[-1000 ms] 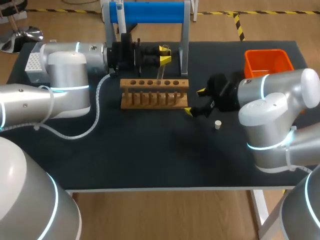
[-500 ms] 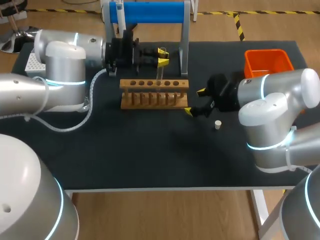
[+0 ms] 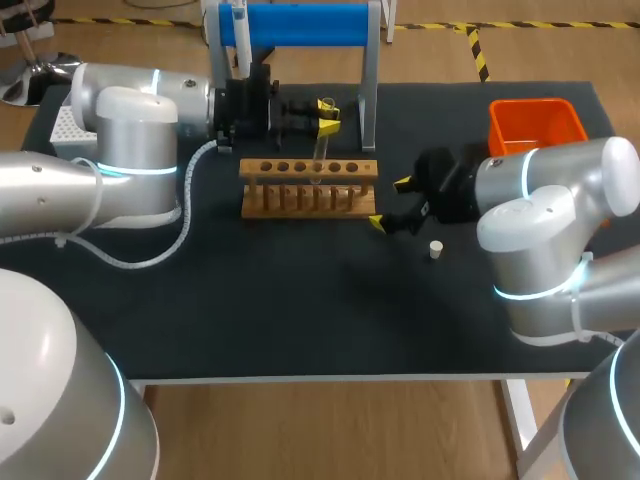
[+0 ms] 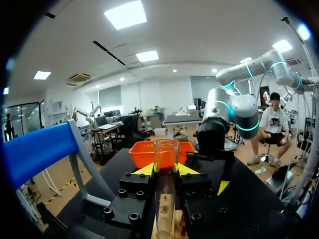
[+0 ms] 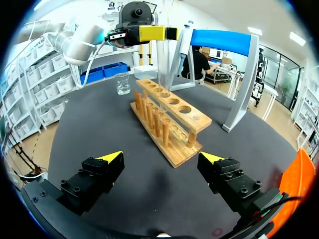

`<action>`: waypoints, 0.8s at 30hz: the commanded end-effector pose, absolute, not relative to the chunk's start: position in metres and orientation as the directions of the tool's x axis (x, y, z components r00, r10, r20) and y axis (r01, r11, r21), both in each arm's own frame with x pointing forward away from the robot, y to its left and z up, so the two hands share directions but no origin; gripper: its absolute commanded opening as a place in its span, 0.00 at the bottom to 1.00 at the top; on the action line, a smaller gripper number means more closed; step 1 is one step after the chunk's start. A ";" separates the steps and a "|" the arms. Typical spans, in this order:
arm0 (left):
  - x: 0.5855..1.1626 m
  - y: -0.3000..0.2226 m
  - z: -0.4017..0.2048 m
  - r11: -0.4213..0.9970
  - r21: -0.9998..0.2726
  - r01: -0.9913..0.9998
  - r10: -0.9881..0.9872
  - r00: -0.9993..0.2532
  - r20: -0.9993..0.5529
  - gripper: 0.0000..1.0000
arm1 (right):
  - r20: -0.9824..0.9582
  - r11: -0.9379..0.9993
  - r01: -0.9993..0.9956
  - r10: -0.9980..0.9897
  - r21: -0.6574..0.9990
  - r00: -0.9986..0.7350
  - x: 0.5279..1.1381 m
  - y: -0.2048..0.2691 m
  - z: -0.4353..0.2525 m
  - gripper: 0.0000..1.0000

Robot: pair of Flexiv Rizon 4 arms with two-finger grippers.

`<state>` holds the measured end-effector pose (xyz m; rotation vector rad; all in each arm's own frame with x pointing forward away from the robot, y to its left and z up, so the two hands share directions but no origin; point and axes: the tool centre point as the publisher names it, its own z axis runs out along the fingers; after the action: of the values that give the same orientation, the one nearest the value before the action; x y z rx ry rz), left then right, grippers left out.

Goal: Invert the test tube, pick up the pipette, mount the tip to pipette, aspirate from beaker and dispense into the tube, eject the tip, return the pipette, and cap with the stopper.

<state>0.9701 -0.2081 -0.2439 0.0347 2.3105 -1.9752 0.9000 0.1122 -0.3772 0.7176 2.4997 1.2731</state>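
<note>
1. Left gripper, upper centre of the head view: clenched on the glass test tube. In the left wrist view the two yellow fingertips press the test tube from both sides, with its open mouth up. One second ago I saw the tube leaning; it now stands upright above the rear holes of the wooden rack. The left arm's elbow has shifted at the frame's left.

2. Right gripper, right of centre: released, holding nothing, unchanged. In its wrist view the gripper has the rack ahead of it, with the beaker beyond the rack's far end.

3. White stopper: on the table just beside the right gripper, not moved. Orange bin: upper right, not moved.
</note>
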 end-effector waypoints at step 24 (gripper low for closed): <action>0.960 -0.191 -0.261 0.154 -0.982 0.107 -0.226 -0.964 -0.140 0.00 | 0.005 0.498 0.314 0.528 0.809 -0.849 0.900 0.111 -0.377 1.00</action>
<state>0.9636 -0.1895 -0.2573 -0.0970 2.2068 -1.8947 0.9000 0.1122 -0.3772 0.7176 2.4996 1.2731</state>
